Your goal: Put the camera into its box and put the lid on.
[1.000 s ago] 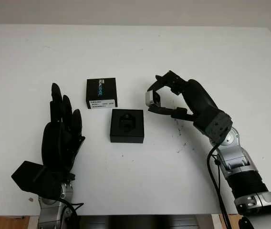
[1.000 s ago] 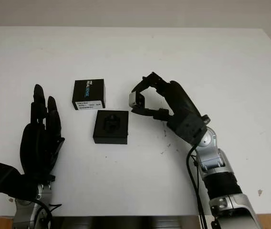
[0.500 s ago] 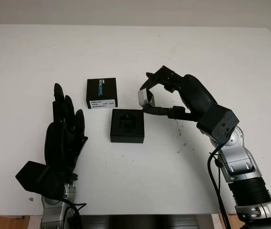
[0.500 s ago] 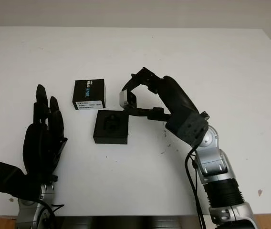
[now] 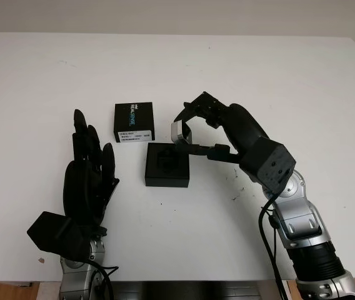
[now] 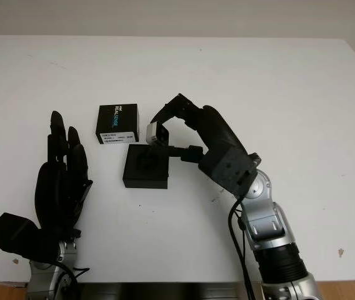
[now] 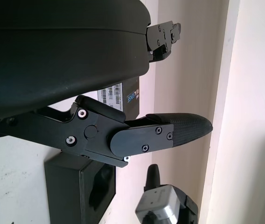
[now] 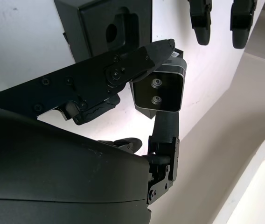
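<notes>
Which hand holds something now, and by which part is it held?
The right hand pinches the silver camera by its opposite ends, above the open box. The left hand is open.

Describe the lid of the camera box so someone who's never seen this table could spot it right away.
On the white table, look near the middle, just beyond the open black box with the moulded recess. The lid lies flat there, apart from the box and ahead of the open left hand. Unlike the plain box, its black top bears printed lettering and a white barcode label along its near edge.

Silver camera (image 5: 179, 132) held just above open black box (image 5: 167, 165), lid (image 5: 134, 122) seemingly beside
</notes>
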